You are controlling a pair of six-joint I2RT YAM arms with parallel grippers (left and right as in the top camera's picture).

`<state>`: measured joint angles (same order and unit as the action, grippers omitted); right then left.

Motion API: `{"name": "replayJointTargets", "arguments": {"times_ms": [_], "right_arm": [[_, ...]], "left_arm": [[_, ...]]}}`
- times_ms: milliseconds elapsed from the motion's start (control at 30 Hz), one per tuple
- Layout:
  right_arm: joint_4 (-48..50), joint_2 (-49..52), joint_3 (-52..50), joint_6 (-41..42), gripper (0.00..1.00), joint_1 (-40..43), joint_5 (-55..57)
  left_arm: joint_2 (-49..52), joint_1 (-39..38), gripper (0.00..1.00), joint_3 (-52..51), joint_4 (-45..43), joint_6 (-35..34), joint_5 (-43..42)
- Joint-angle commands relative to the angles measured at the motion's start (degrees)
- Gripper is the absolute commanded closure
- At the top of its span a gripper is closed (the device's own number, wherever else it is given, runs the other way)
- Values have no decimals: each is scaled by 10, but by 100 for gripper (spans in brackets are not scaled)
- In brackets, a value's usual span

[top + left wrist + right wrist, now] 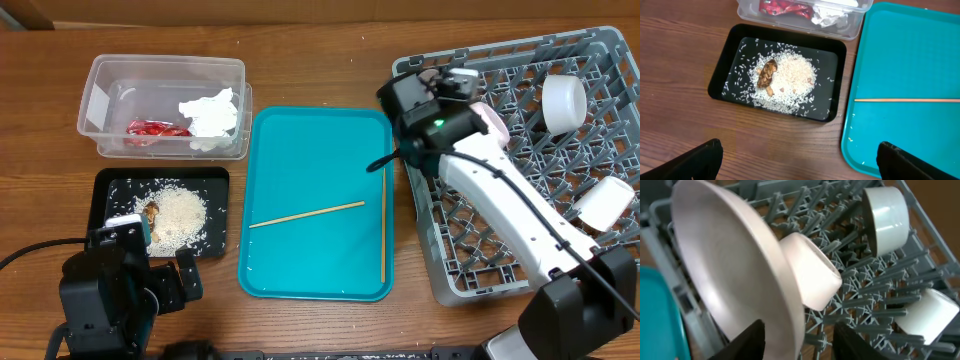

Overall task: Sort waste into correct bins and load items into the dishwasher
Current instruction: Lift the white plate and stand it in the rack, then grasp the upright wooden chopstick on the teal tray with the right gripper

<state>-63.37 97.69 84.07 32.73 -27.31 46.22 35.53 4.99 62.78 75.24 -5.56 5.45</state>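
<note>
- Right end effector (pixel 799 330): jaws parted, one on each side of the rim of a white plate (pixel 730 265). We see a gap on one side, so it is not clamped.
- The plate stands on edge at the left side of the grey dish rack (pixel 600 100). A white bowl (pixel 810 275) leans on its back.
- Farther in the rack lie a small white cup (pixel 885 215) and another white bowl (pixel 925 312), both on their sides.
- Left end effector (pixel 799 150): wide open, holding nothing, above bare tabletop (pixel 680 60) near the black tray (pixel 720 70).
- The black tray holds the rice (pixel 792 80) and the brown scrap (pixel 766 75).
- The clear tub (pixel 165 70) holds the red-and-silver wrapper (pixel 155 128) and the white napkin (pixel 212 115). We can't read the wrapper's print.
- On the teal tray (pixel 310 150), one chopstick (pixel 307 214) lies diagonally and the other chopstick (pixel 383 225) lies along the right edge.
</note>
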Motion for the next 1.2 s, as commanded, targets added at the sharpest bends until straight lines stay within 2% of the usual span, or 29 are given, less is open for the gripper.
{"name": "replayJointTargets", "arguments": {"times_ms": [0,167,333,500,767,967,1167], "right_arm": [[-5,-17,0,6,50,-2,1],[-4,-78,5,3,45,-2,-59],[8,-133,12,-47,45,-9,-274],[-20,-123,6,-46,44,-26,-420],[-28,-68,-73,-9,42,-65,-464],[36,-35,-163,-4,42,-76,-546],[87,-10,-232,30,43,-83,-548]], "left_arm": [[1,2,0,3,-1,2,7],[1,2,0,3,-1,2,7],[1,2,0,3,-1,2,7],[1,2,0,3,-1,2,7],[1,2,0,3,-1,2,7],[1,2,0,3,-1,2,7],[1,2,0,3,-1,2,7]]}}
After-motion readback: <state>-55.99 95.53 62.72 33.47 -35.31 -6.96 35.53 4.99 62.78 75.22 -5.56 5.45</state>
